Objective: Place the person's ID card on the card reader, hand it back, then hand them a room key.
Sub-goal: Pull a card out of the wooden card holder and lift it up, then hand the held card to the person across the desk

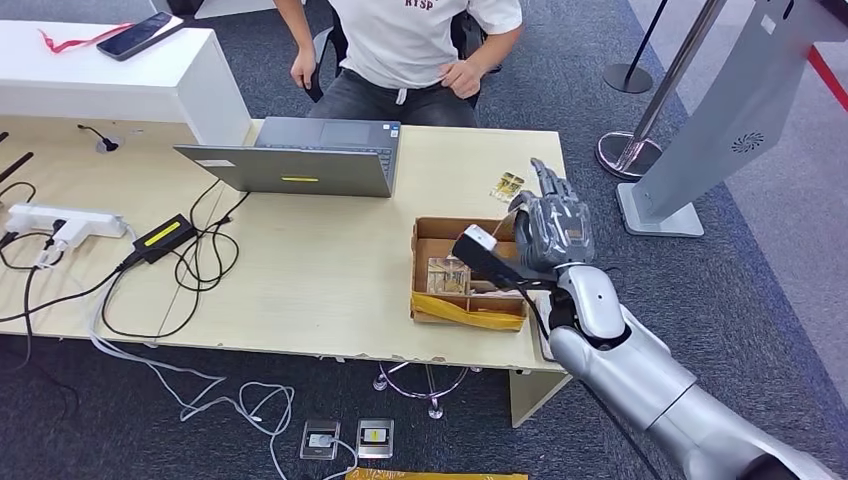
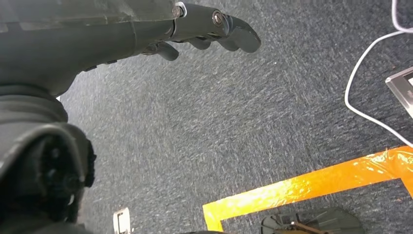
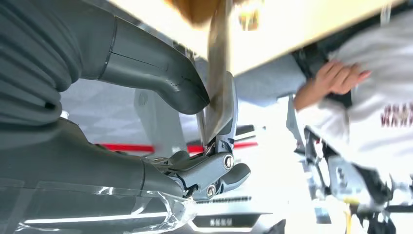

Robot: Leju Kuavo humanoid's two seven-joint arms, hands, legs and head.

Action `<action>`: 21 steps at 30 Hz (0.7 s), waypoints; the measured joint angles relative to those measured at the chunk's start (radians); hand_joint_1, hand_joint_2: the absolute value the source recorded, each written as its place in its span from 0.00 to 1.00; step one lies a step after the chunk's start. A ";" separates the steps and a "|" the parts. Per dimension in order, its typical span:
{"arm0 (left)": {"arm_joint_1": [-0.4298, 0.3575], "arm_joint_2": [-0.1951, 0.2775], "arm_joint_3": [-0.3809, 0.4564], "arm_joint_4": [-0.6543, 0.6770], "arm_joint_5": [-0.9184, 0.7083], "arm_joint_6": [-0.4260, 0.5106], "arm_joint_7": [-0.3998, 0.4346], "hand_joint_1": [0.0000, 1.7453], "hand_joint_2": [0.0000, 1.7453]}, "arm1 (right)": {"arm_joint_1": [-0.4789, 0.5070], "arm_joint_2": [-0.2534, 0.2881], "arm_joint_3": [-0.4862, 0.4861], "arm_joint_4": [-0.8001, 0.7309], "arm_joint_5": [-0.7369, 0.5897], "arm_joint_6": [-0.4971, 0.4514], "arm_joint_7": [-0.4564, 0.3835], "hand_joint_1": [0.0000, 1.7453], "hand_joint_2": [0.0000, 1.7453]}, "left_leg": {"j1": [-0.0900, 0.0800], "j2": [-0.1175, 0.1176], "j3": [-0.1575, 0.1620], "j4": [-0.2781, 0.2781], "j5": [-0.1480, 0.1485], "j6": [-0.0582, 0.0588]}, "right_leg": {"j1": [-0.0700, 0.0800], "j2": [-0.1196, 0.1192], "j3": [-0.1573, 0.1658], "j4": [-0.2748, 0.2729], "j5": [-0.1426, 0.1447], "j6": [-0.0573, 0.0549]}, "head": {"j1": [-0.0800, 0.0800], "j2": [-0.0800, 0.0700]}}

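My right hand (image 1: pixel 555 225) is raised over the far right of the wooden table (image 1: pixel 320 270), just right of an open cardboard box (image 1: pixel 432 232). In the right wrist view this hand (image 3: pixel 160 97) pinches a thin tan card (image 3: pixel 219 97), seen edge-on, between thumb and fingers; I cannot tell whether it is the ID card or a room key. A gold card lies on the table beyond the hand. The person (image 1: pixel 410 40) sits across the table with a hand (image 1: pixel 465 75) on the lap. My left hand (image 2: pixel 209 27) hangs over carpet, holding nothing.
A grey laptop (image 1: pixel 300 160) stands mid-table, with a black power brick (image 1: pixel 163 237) and tangled cables to its left. A phone (image 1: pixel 140 35) lies on the white counter. A stanchion base (image 1: pixel 625 155) and a grey kiosk stand (image 1: pixel 720 120) are on the right.
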 joint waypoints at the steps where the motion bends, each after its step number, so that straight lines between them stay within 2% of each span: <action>1: 0.001 -0.001 0.004 0.000 -0.008 0.000 0.000 0.00 0.00 | -0.013 -0.004 -0.011 -0.008 0.005 -0.003 0.007 1.00 1.00 | 0.000 0.000 0.000 0.000 0.000 0.000 | 0.000 0.000 0.000 0.000 0.000 0.000 | 0.000 0.000; 8: 0.003 -0.008 0.022 0.000 -0.029 0.000 0.000 0.00 0.00 | -0.103 -0.043 -0.080 -0.064 0.023 0.002 0.055 1.00 1.00 | 0.000 0.000 0.000 0.000 0.000 0.000 | 0.000 0.000 0.000 0.000 0.000 0.000 | 0.000 0.000; 13: -0.003 -0.014 0.021 0.000 -0.015 -0.001 0.006 0.00 0.00 | -0.158 -0.061 -0.106 -0.082 0.018 0.070 0.078 1.00 1.00 | 0.000 0.000 0.000 0.000 0.000 0.000 | 0.000 0.000 0.000 0.000 0.000 0.000 | 0.000 0.000; 21: -0.035 -0.016 -0.017 0.000 0.023 -0.003 0.047 0.00 0.00 | -0.187 -0.060 -0.102 -0.035 0.022 0.143 0.072 1.00 1.00 | 0.000 0.000 -0.001 0.000 0.000 0.000 | 0.000 0.000 0.000 0.000 0.000 0.000 | 0.000 0.000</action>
